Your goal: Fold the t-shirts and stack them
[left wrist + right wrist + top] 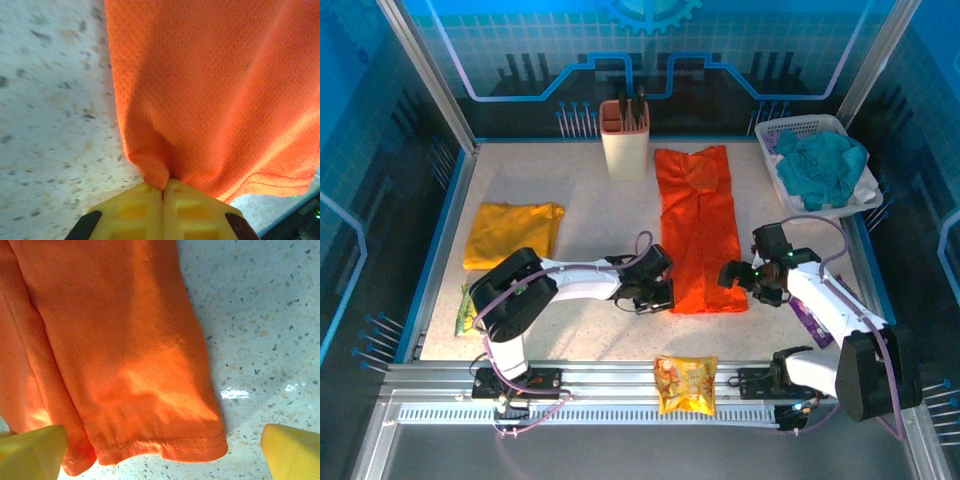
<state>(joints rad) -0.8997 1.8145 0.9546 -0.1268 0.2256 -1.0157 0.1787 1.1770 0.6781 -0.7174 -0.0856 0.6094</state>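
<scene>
**A:** The left gripper point(162, 192) is clamping onto the orange shirt point(697, 230); its jaws are pressing tight together, and a pinch of cloth at the near left corner is bunching up between them.

**B:** The right gripper point(160, 457) is hanging wide apart over the near right corner; one finger is sitting above the cloth and the other above bare table point(260, 315); it's gripping nothing.

**A:** The shirt itself is lying as a long narrow strip in the middle of the table, running away from the arms; the sides are looking tucked in already, I'd say.

**B:** So I'm reading this as the start of the crosswise fold; one hem corner is taken and the other is waiting.

**A:** The yellow shirt point(512, 232) is sitting folded off to the left, well apart from the orange one; I'm guessing that's where the stack is going.

**B:** The next move is calling for the right gripper to come down and close on that hem corner; then both arms should be lifting together and carrying the near edge toward the far end; if one is lifting ahead of the other, the strip is going skew.
</scene>
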